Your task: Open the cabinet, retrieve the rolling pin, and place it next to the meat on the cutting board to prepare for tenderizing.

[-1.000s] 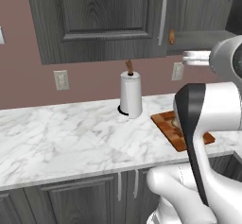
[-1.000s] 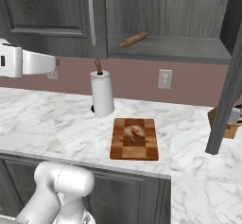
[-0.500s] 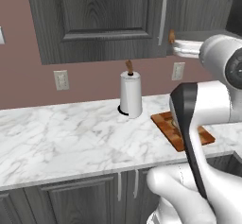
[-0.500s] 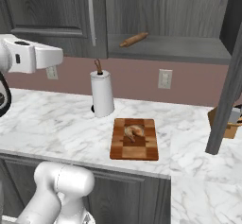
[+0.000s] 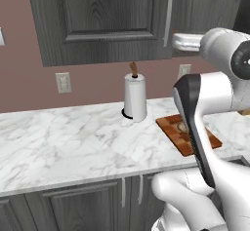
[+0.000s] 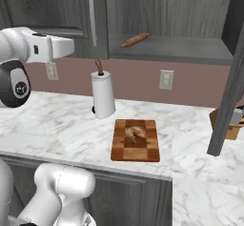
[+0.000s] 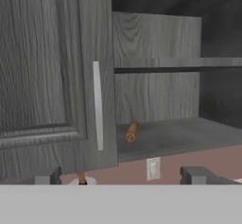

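My jaws [image 7: 125,176] stand wide apart with nothing between them, the two dark tips rising at either side of the hand view, well short of the cabinet [image 7: 47,67]; I am raised at about the height of its lower edge, facing the shut left door and its silver handle [image 7: 97,106]; just right of that door the cabinet stands open, and the rolling pin [image 7: 131,131] lies on the grey shelf [image 7: 179,135], one end towards me, near the shelf's left end; in the right base view the pin [image 6: 135,40] lies aslant on the same shelf, above and behind the paper towel roll [image 6: 103,95]; below, on the marble counter [image 6: 57,125], the cutting board [image 6: 136,139] lies flat near the front edge, just right of the roll; the meat [image 6: 135,132] sits on the board's far half; a wooden box [image 6: 228,125] stands further right, partly behind the open right door [image 6: 229,91].
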